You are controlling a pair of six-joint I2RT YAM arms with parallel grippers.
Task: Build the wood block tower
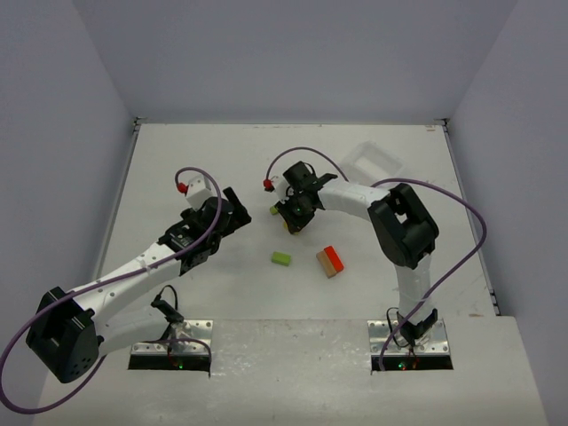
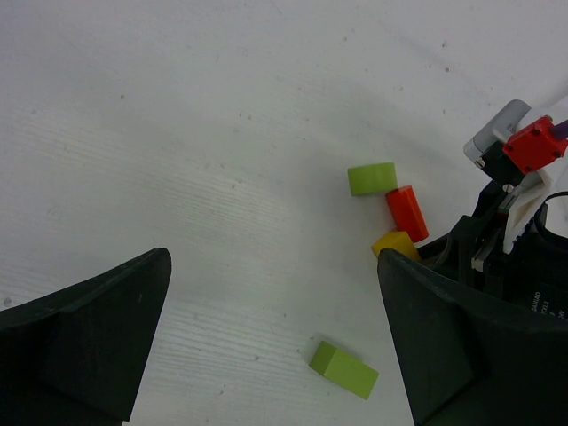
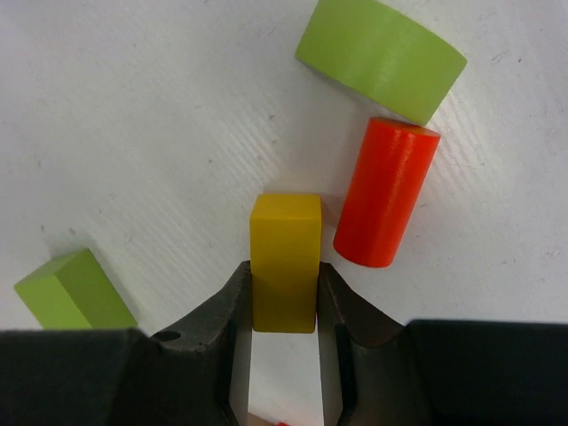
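My right gripper [image 3: 284, 282] is shut on a yellow block [image 3: 285, 257] that rests on the table. A red cylinder [image 3: 387, 191] lies just right of it, and a green half-round piece [image 3: 382, 55] lies beyond. A green rectangular block [image 3: 73, 291] lies to the left. In the top view my right gripper [image 1: 294, 216] is at mid table. The green block [image 1: 281, 258] and a red block beside a tan block [image 1: 330, 261] lie nearer the front. My left gripper [image 2: 275, 355] is open and empty, above bare table.
A white plastic tray [image 1: 375, 161] stands at the back right. White walls close the table's back and sides. The right arm's wrist with its red connector [image 2: 532, 144] shows at the right of the left wrist view, close to my left gripper [image 1: 236, 213].
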